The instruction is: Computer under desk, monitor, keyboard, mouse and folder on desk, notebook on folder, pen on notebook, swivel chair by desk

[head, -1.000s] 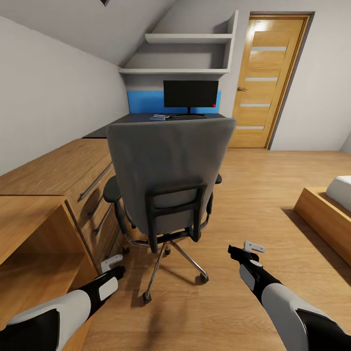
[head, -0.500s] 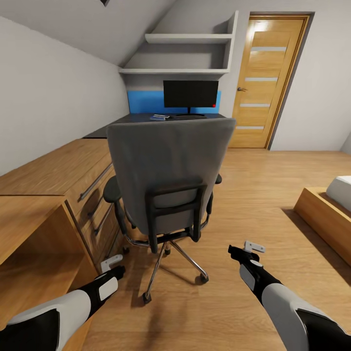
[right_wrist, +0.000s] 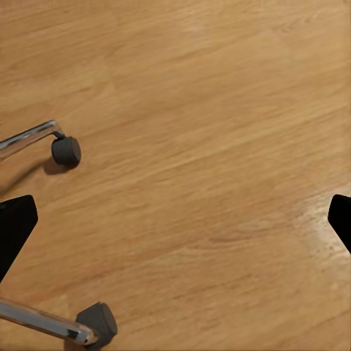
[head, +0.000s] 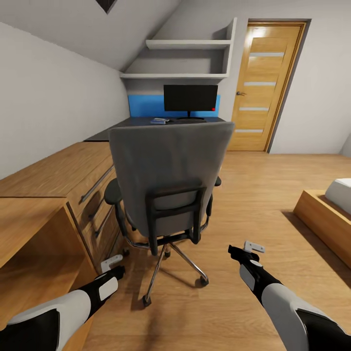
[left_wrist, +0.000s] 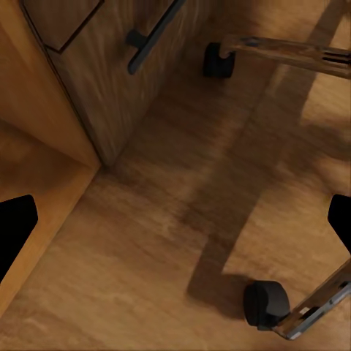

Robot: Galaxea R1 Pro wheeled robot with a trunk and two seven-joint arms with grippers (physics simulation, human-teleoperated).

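The grey swivel chair [head: 165,170] stands in front of me with its back toward me, between me and the black desk [head: 122,127] at the far wall. The monitor [head: 190,98] stands on the desk before its blue back panel. A small flat blue item [head: 159,120], the folder by its look, lies left of the monitor's stand. My left gripper [head: 111,263] hangs low beside the chair's base, open [left_wrist: 175,227] over the floor near a caster [left_wrist: 265,303]. My right gripper [head: 253,247] is open [right_wrist: 175,223] right of the base, above bare floor.
A light wooden drawer chest [head: 58,170] runs along the left wall, close to my left arm. A wooden door [head: 261,83] is at the back right and a bed frame [head: 324,214] at the right edge. Open plank floor [head: 253,185] lies right of the chair.
The whole picture has shifted a little: the desk, shelves and door sit lower in the view, so the camera moved. Both arms keep their places in the view, and the grippers stay open.
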